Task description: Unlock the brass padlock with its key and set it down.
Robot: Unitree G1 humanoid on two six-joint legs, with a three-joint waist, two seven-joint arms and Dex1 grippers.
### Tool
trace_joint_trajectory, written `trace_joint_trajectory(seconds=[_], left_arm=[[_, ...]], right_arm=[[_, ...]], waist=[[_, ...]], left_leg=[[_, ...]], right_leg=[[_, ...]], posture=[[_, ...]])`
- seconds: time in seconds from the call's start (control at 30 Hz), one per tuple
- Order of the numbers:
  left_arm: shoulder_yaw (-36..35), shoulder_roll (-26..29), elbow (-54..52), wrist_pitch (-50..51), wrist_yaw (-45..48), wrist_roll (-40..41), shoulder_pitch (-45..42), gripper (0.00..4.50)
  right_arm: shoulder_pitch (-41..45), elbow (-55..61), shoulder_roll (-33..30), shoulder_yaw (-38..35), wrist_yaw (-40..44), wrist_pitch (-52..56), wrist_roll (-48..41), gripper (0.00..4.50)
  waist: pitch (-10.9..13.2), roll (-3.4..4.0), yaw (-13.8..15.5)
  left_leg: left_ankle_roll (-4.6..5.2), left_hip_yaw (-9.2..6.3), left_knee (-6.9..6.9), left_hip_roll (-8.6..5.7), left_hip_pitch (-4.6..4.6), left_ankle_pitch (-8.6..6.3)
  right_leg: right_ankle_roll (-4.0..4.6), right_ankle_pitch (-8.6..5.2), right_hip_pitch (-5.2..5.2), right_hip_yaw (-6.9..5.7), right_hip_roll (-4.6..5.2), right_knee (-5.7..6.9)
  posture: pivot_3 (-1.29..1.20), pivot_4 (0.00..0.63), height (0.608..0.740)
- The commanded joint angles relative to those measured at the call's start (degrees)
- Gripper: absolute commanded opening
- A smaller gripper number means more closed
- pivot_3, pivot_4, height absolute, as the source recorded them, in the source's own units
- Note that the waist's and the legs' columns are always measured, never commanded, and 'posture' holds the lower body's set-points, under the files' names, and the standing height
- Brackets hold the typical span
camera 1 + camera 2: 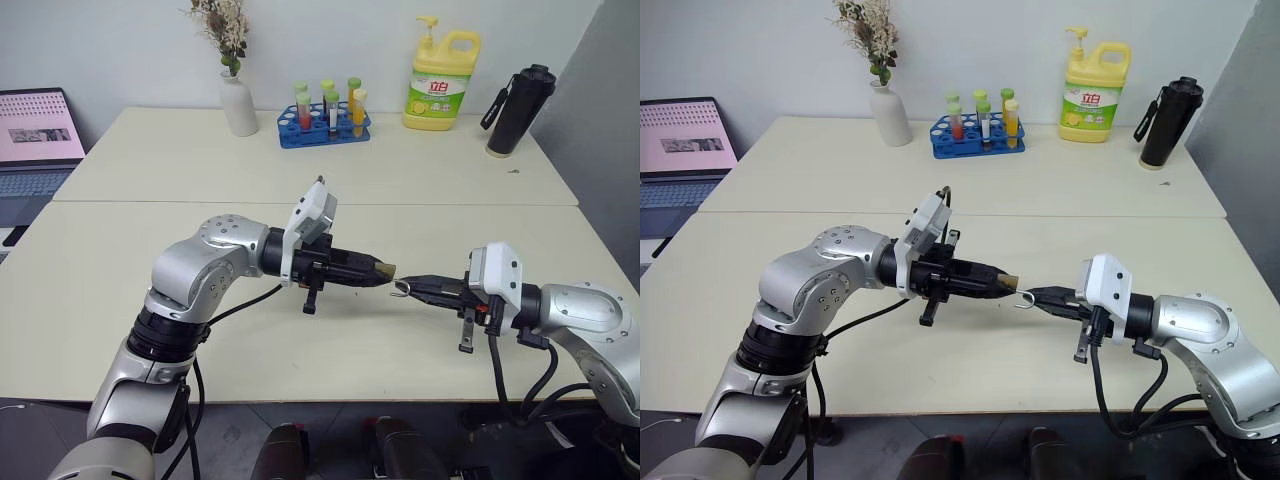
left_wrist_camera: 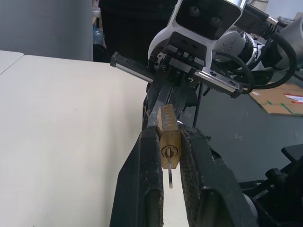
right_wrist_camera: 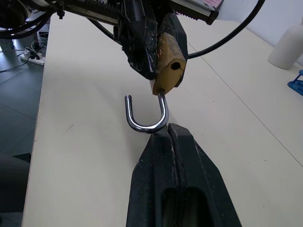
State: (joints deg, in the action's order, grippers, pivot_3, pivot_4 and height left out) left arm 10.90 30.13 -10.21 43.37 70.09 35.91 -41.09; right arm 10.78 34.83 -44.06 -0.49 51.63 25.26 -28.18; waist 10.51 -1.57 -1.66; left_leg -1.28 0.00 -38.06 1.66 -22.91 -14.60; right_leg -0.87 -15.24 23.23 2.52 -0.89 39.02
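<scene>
Left eye view: both arms held up over the cream table [image 1: 300, 350], tips facing each other. Left gripper [image 1: 378, 270] points toward the robot's right, its 2 black fingers clamped on the brass padlock [image 1: 385, 269], gold body poking out at the tips. Right gripper [image 1: 410, 288] points back at it, fingers pressed together, tip right at the silvery shackle [image 1: 400, 290] that hangs out of the padlock body. Padlock is in the air, well above the table, between the 2 grippers. Far edge of the table: white vase [image 1: 238, 103], blue tube rack [image 1: 324, 126], yellow detergent bottle [image 1: 442, 80], black bottle [image 1: 519, 110]. Laptop [image 1: 35, 140] at far left.

Right eye view: same layout, padlock at the left gripper tip, shackle loop just in front of the right gripper tip.

Left wrist view: padlock body squeezed between the 2 fingers [image 2: 142, 179], keyhole face toward the camera. A thin silvery piece hangs below the keyhole; cannot tell if it is the key. Right gripper's wrist housing sits just behind the padlock.

Right wrist view: shackle swung open, 1 leg in the body, the other leg free with its hole showing empty. Right gripper fingers shut tight, tip touching the shackle's bend; whether it pinches the shackle, cannot tell.
</scene>
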Motion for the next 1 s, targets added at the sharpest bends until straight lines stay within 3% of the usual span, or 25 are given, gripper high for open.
trace_joint_trajectory(seconds=[0.03, 0.17, 0.27, 0.63, 0.73, 1.0], left_arm=[[-1.43, 0.13, -1.78, 0.59, -1.36, 1.15, 0.03, 0.17], [-2.99, -0.61, -1.48, 6.18, -5.45, 3.82, 1.65, 0.17], [-4.32, -1.77, -0.21, 11.14, -9.80, 5.70, 4.27, 0.17], [-3.50, -8.56, 2.74, 16.06, -24.98, 2.17, 12.60, 0.17], [-3.16, -10.38, 4.08, 15.79, -26.81, 1.17, 13.66, 0.17], [-1.98, -12.03, 8.15, 14.20, -28.42, -1.80, 12.72, 0.17]], right_arm=[[-0.45, 0.44, -1.45, -0.21, -0.04, -1.09, 2.10, 0.00], [-3.14, -0.28, -3.56, 0.11, 1.03, -4.41, 6.35, 0.00], [-5.39, -0.59, -4.43, 0.55, 1.00, -7.90, 10.27, 0.62], [-5.40, 2.25, -3.90, 2.78, -0.10, -1.58, 9.43, 4.50], [-4.35, 4.45, -4.03, 4.14, 1.08, 3.75, 5.70, 4.50], [-3.42, 3.65, -3.55, 6.38, -1.05, 4.72, 8.62, 4.50]], waist=[[0.00, 0.00, 0.00], [0.00, 0.00, 0.00], [0.00, 0.00, -0.06], [0.00, 0.00, 0.10], [0.00, 0.00, 0.10], [0.00, 0.00, 0.11]], left_leg=[[0.00, 0.00, 0.00, 0.00, 0.00, 0.00], [0.00, 0.02, 0.00, 0.00, 0.00, 0.00], [0.00, 0.01, 0.00, 0.02, 0.01, 0.00], [0.00, -0.03, -0.01, 0.00, 0.01, 0.00], [0.00, -0.03, -0.01, 0.00, 0.01, 0.00], [-0.01, -0.04, 0.00, -0.02, 0.01, 0.00]], right_leg=[[0.00, 0.00, 0.00, 0.00, 0.00, 0.00], [0.00, 0.00, 0.00, 0.00, 0.00, -0.01], [-0.01, -0.01, 0.00, 0.01, 0.00, 0.00], [0.00, 0.00, -0.01, 0.01, 0.04, 0.02], [0.00, 0.00, -0.01, 0.02, 0.05, 0.02], [0.00, 0.00, -0.01, 0.00, 0.04, 0.01]], posture=[[0.00, 0.150, 0.740], [0.00, 0.150, 0.740], [0.00, 0.150, 0.740], [0.00, 0.150, 0.740], [0.00, 0.150, 0.740], [0.00, 0.150, 0.740]])
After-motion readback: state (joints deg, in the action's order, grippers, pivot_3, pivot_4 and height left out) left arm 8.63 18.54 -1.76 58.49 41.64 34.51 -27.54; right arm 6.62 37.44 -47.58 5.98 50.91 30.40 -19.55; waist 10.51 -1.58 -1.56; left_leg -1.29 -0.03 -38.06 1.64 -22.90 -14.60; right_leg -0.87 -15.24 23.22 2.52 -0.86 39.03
